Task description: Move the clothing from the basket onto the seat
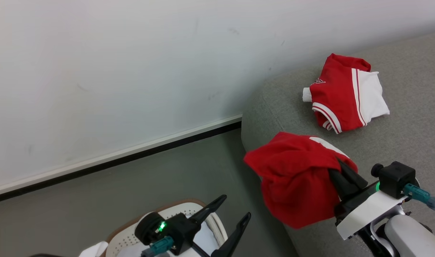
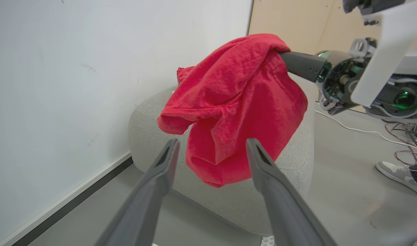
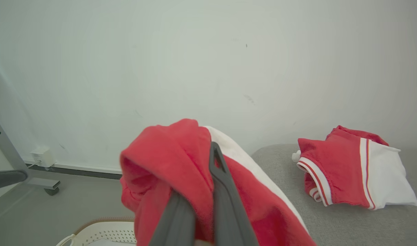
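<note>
A white wall backs the grey seat, which takes up the right of the scene. The basket stands on the floor at near left, just off the seat's end. One folded garment lies on the seat, far right. A second garment hangs bunched by the seat's left end, pinched in my right gripper, whose fingers are closed on the red cloth. My left gripper hovers above the basket, fingers spread wide, holding nothing.
</note>
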